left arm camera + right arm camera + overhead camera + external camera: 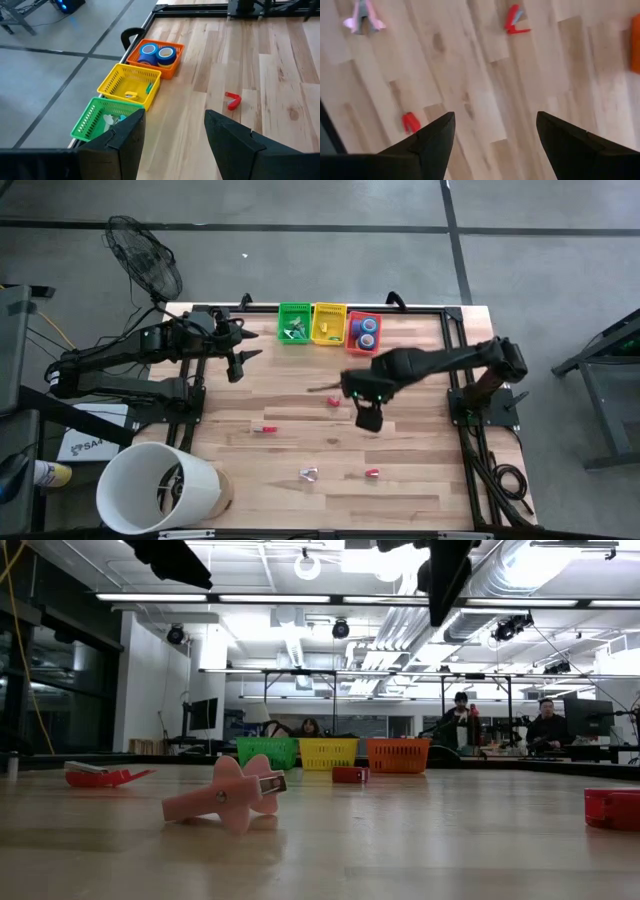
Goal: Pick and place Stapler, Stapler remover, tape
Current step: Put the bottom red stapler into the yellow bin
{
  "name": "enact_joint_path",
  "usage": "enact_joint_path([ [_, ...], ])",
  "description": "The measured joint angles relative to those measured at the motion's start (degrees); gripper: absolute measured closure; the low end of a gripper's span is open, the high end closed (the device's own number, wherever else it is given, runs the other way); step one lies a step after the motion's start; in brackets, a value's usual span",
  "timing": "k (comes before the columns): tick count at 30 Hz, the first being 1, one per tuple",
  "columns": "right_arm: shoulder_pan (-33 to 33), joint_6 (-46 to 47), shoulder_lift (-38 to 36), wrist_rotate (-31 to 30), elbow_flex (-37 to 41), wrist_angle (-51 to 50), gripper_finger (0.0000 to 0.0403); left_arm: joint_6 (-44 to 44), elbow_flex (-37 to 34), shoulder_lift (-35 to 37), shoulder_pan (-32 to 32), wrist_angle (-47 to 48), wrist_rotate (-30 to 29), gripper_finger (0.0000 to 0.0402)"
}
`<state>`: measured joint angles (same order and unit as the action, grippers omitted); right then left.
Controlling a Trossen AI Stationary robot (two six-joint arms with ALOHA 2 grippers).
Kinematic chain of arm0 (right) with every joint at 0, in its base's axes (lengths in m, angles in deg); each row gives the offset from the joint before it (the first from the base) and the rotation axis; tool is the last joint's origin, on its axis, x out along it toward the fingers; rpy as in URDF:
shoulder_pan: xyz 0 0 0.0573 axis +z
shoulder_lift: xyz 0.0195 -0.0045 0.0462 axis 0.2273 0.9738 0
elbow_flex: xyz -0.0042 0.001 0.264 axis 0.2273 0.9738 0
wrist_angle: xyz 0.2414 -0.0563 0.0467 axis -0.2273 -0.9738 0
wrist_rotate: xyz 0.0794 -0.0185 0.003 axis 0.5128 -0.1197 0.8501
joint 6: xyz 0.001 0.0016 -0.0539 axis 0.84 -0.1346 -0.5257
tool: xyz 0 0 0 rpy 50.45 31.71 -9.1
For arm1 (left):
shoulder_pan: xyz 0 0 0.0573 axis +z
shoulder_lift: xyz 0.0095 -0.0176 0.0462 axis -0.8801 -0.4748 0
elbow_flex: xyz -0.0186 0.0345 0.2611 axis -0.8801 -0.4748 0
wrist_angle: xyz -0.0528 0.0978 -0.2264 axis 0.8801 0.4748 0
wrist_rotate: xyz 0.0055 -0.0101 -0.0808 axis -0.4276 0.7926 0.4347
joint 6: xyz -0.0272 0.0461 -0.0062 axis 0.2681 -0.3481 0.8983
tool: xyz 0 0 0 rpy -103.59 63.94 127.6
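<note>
My right gripper (368,418) (495,116) hangs open above the middle of the table and touches nothing. Below it lie a pink staple remover (362,22) (230,798) (309,473), a red stapler (515,24) (265,428) and a small red piece (410,122) (372,473). Another red piece (334,401) (232,100) lies nearer the baskets. Blue tape rolls (157,54) (367,332) sit in the orange basket (172,69). My left gripper (240,360) (175,117) waits open, raised near the table's far left.
Green (294,322), yellow (329,323) and orange (352,343) baskets stand in a row at the far edge; the green and yellow ones hold small items. A white bucket (160,485) sits at the near left corner, and a fan (145,265) stands beyond the table.
</note>
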<state>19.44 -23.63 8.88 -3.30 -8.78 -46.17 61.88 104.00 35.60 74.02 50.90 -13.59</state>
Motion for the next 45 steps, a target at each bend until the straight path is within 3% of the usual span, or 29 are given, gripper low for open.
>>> enact_joint_path([
  [16, 21.5, 14.1, 1.9, -8.8, 0.0, 4.1, 0.0132, 1.6, 0.0, 0.0, 0.0, 3.3, 2.4, 0.0202],
  [20, 24.4, 16.7, 4.1, -8.2, 0.0, 7.2, 0.0132, 3.5, 0.0, -0.1, 0.0, 5.5, 3.5, 0.0202],
  [32, 26.5, 14.9, 14.4, -2.4, 0.0, 9.7, 0.0132, 3.5, 0.0, -0.1, 0.0, 9.8, 4.6, 0.0202],
  [45, 26.4, 13.5, 19.7, -2.8, 0.0, 9.9, 0.0132, -1.5, 0.0, -0.1, 0.0, 14.5, 7.1, 0.0202],
])
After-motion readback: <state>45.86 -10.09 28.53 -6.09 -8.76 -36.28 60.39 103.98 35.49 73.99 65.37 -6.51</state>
